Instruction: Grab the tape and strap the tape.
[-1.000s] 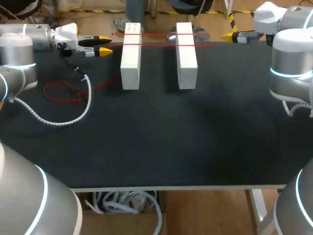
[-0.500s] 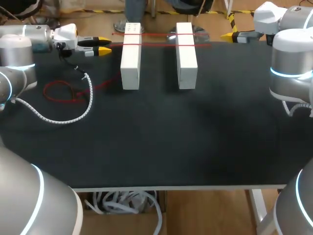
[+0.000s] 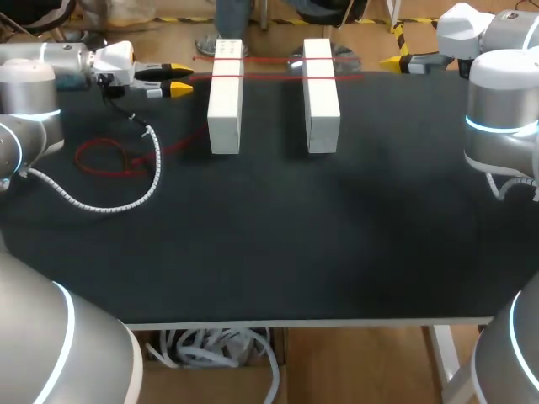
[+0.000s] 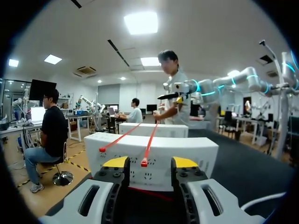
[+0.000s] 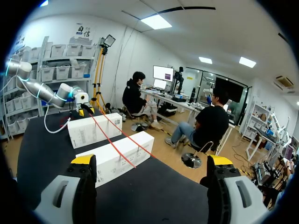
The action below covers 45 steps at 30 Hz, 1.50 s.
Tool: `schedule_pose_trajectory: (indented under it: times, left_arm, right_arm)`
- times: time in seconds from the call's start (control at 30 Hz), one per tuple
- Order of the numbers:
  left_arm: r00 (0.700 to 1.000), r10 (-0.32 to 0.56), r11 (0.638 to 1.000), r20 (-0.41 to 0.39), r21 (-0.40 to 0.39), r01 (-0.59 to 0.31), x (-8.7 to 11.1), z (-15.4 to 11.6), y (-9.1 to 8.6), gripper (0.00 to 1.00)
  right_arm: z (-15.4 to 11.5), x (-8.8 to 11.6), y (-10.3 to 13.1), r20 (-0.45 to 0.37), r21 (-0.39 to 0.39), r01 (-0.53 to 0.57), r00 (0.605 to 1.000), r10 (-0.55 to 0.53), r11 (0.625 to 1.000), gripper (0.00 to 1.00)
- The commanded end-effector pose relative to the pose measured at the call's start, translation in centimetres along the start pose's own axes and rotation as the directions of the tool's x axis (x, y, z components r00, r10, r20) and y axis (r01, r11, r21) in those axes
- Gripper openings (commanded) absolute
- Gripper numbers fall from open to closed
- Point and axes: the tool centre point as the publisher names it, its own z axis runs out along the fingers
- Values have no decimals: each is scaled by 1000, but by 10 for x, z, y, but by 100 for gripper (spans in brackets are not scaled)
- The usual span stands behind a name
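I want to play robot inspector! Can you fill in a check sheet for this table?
Surface: black table, flat.
Job's things: left white box and right white box stand side by side; red tape runs across both in two lines, and more of it loops on the table near the left arm.
Clutter: nothing seen.
Grippers: left gripper open, beside the left white box; right gripper open, holding nothing.
Cables: white coiled cable hangs from the left arm.
Surroundings: nothing seen touching the table.

Bright ceiling panels (image 4: 141,22) overhead; faint shadows beside white blocks (image 3: 225,97)
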Motion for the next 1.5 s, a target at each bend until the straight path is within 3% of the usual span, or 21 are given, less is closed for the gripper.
schedule_pose_trajectory:
  times: [0.03, 0.17, 0.47, 0.77, 1.33, 1.5]
  left_arm:
    - [998, -3, 1000, -57, 6, 3, -7, 1, 3, 36]
    - [998, -3, 1000, -58, 9, 4, -7, 2, 3, 33]
    - [998, -4, 1000, -59, 6, 5, -7, 3, 6, 35]
    - [999, -15, 1000, -52, 18, 16, -7, 9, 5, 24]
    - [997, -15, 1000, -74, 9, 16, -6, 8, 8, 16]
    - [997, -14, 1000, -79, 10, 15, -5, 8, 8, 9]
  right_arm:
    - [-1, 0, 0, -1, -1, 0, 1000, 0, 1000, 100]
    - [-1, 0, 0, -1, -1, 0, 1000, 0, 1000, 100]
    - [-1, 0, 0, -1, -1, 0, 1000, 0, 1000, 100]
    - [-1, 0, 0, -1, -1, 0, 1000, 0, 1000, 100]
    - [-1, 0, 0, -1, -1, 0, 1000, 0, 1000, 100]
    - [-1, 0, 0, -1, -1, 0, 1000, 0, 1000, 100]
